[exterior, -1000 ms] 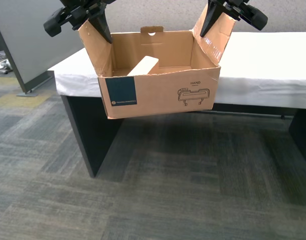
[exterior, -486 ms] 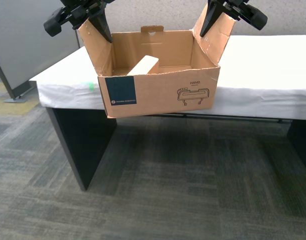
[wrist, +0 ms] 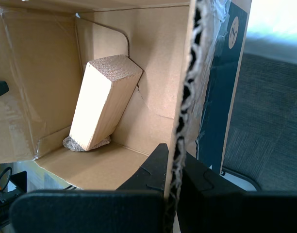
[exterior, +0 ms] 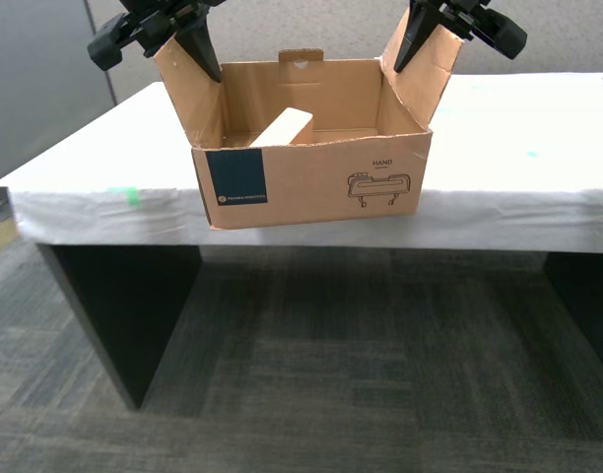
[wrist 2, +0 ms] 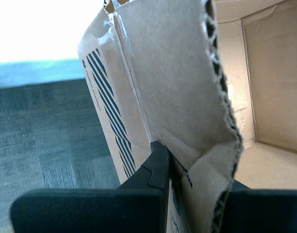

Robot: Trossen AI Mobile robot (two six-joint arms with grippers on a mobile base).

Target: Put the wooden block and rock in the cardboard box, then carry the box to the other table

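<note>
We carry the cardboard box (exterior: 311, 163) between two pincers, each clamped on one of its upright side flaps: our first pincer (wrist: 173, 165) bites the corrugated edge of the flap above the dark teal label panel, and our second pincer (wrist 2: 194, 167) pinches the opposite flap, whose upper part is creased and folded over. The box hangs below and between the two pincers, its front wall in front of the edge of the bench (exterior: 518, 168) with the white cover and green tape marks. Inside, the wooden block (wrist: 105, 99) leans tilted against a wall, its lower end resting on the rock (wrist: 74, 143), of which only a sliver shows under the block. We judge the loading done and the carry near its end. To set down well, we should keep both pincers level and moving together so the flaps take no twist, bring the box fully over the bench before lowering, and release only once its bottom sits flat. The bent flap looks weak; a jerk could tear it.
</note>
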